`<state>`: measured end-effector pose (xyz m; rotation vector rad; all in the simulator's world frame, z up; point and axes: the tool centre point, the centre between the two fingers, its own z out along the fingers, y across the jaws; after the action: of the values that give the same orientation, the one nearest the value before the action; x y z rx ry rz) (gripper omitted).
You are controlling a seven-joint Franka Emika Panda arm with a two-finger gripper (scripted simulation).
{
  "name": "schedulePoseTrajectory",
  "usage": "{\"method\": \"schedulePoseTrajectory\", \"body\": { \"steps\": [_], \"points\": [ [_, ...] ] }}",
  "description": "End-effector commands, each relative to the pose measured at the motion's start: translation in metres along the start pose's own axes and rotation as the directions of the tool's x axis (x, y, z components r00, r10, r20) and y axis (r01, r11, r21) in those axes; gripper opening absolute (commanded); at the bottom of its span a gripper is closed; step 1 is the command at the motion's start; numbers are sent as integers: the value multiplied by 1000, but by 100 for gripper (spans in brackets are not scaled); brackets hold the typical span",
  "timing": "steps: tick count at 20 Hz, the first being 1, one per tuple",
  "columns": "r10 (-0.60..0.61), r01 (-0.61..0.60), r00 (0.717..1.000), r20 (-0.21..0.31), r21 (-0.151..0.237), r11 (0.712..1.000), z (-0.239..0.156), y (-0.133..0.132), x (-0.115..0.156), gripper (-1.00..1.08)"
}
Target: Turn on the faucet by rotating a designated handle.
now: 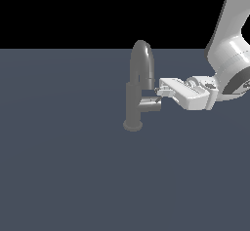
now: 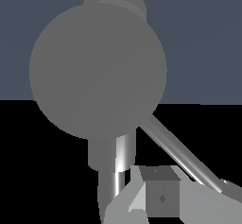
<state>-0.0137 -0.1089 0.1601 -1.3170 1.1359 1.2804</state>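
The grey faucet (image 1: 133, 105) stands on the floor with its arched spout (image 1: 141, 62) on top of the post. Its handle (image 1: 151, 105) is a short cylinder jutting toward the exterior view's right. My gripper (image 1: 158, 91) reaches in from that side, its tips just above the handle's outer end and beside the spout. The fingers look pressed together with nothing between them. In the wrist view the handle's round end face (image 2: 97, 72) fills the picture, and a thin lever (image 2: 179, 152) runs from it past my gripper (image 2: 142, 190).
A flat blue-grey floor (image 1: 63, 166) spreads around the faucet's round base flange (image 1: 133, 125). My white arm (image 1: 229, 54) comes down from the upper part of the exterior view's right.
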Motion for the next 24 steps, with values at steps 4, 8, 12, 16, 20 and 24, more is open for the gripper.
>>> {"method": "schedulePoseTrajectory", "body": {
  "steps": [4,8,12,16,20,24],
  "points": [
    [22,-22,1000,9,-1,1000,-2,28,18,-100],
    [4,-4,1000,3,-3,1000,0,21,21,-100],
    [13,-13,1000,6,-2,1000,-1,31,48,-100],
    [22,-22,1000,9,-1,1000,-1,41,73,-100],
    [-10,10,1000,7,-10,1000,0,26,57,-100],
    [-3,3,1000,8,-8,1000,0,22,72,-100]
  ]
}}
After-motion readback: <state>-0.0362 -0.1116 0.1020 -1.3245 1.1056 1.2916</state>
